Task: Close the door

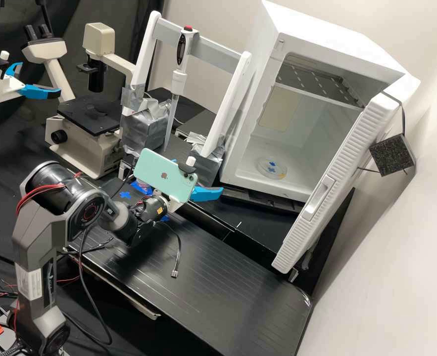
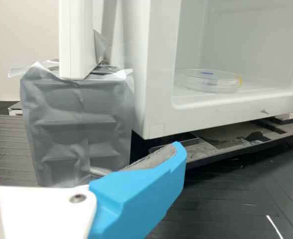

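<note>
Saw open room across the near bench (image 1: 213,291). Found the gripper (image 1: 199,177) left of centre, spread wide, holding nothing. Met the door (image 1: 322,193) to its right, swung open, free edge nearward. Judged the step in hand as approach; needed next a rightward path round that edge, then a push from outside. Had to mind the wall (image 1: 386,257) close right, and, farther, the cabinet (image 2: 161,89) corner.

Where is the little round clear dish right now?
In the high view, the clear dish lies on the floor of the white cabinet, below the metal shelf and left of the open door.
</note>
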{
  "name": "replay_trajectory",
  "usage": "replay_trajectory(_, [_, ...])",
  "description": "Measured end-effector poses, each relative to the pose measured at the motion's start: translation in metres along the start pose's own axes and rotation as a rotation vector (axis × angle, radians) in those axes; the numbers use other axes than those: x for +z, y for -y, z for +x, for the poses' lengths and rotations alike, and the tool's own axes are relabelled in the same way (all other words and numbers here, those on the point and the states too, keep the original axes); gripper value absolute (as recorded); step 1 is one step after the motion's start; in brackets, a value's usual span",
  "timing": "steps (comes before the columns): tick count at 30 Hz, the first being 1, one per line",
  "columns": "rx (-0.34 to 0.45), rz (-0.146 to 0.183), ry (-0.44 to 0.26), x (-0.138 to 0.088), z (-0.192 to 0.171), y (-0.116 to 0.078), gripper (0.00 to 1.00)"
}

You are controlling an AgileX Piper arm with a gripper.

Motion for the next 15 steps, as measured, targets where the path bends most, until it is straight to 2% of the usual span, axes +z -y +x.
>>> replay_trajectory(10, [0.004, -0.002, -0.003, 0.0, 0.0, 0.0, 1.0])
replay_trajectory(12, [0.011, -0.011, 0.006, 0.005, -0.006, -0.005, 1.0])
replay_trajectory(15, [0.048, -0.007, 0.014, 0.011, -0.017, -0.02, 1.0])
